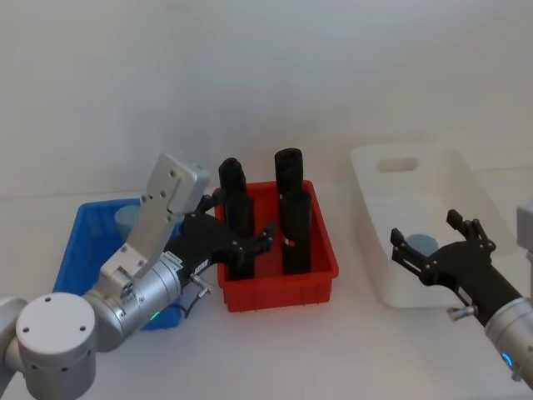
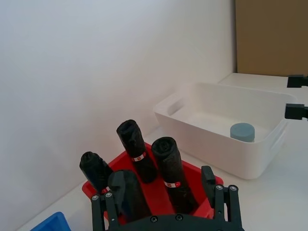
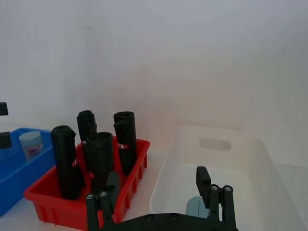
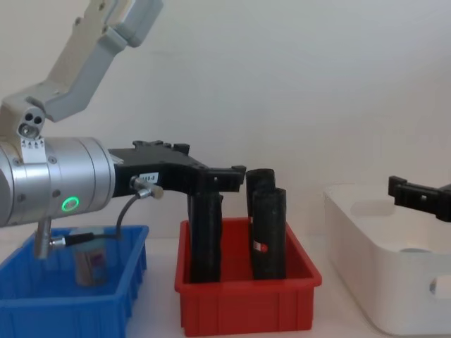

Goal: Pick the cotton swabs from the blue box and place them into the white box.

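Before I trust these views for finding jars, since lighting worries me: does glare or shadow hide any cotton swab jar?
Head view: soft even light, no glare; the left arm covers part of the shallow bright blue plastic bin. Chest view: the clear pale-blue-lidded swab jar sits in shade under that arm. Left wrist view: the jar in the large white plastic bin is well lit.

A red bin stands in the middle of the white worktop. Four tall black rolls stand upright inside it, two in front and two behind, close together. Some of them carry a small red and white band. A plain white wall rises behind. A brown panel stands farther off.
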